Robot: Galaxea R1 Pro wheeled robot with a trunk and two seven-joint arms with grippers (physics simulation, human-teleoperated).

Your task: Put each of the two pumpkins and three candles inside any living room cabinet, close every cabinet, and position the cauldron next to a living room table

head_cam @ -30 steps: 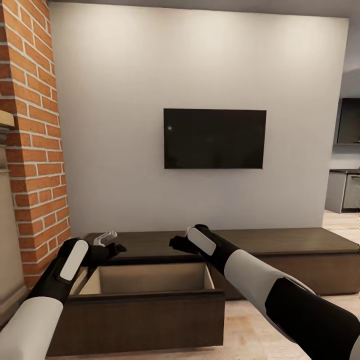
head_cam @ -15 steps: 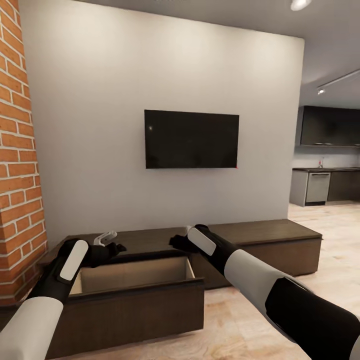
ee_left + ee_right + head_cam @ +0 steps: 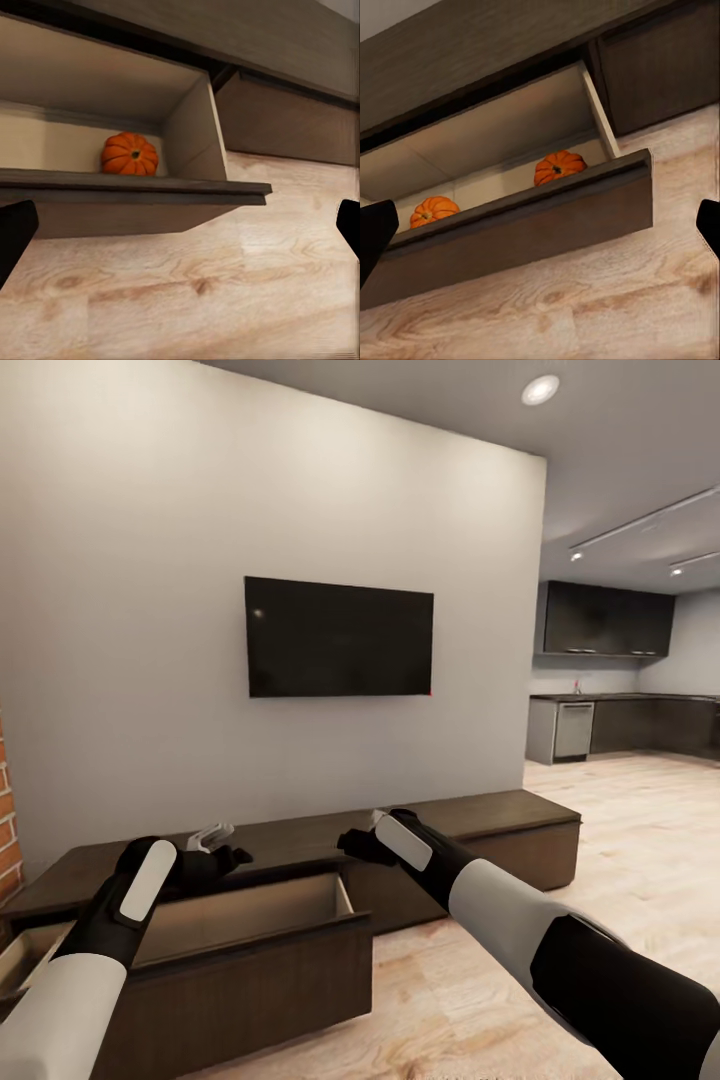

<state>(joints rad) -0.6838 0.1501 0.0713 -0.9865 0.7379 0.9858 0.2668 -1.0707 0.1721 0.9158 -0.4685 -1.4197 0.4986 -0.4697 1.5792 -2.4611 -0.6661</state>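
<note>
Pumpkins sit inside the pulled-out drawer of the cabinet point(image 3: 300, 950): your right wrist view shows both, one pumpkin point(image 3: 559, 166) near the drawer's side wall and the other pumpkin point(image 3: 433, 210) further along, both behind the dark front panel. The left wrist view catches one of them point(image 3: 130, 153) on the pale wood floor of the compartment. Since a second ago the head view has swung: the brick fireplace point(image 3: 6, 810) has slid almost out at the left edge, the TV point(image 3: 338, 637) has drifted left, and the kitchen point(image 3: 620, 690) has opened up on the right. That is the camera turning, not the furniture moving, and your arms hold the same pose over the drawer. The left gripper point(image 3: 222, 844) and right gripper point(image 3: 362, 842) both hover in front of the cabinet; each wrist view shows dark fingertips spread wide apart with nothing between them. I read this as you turning away to fetch the candles and cauldron, neither visible here. The drawer stands open, so it needs shutting once the candles are in.
</note>
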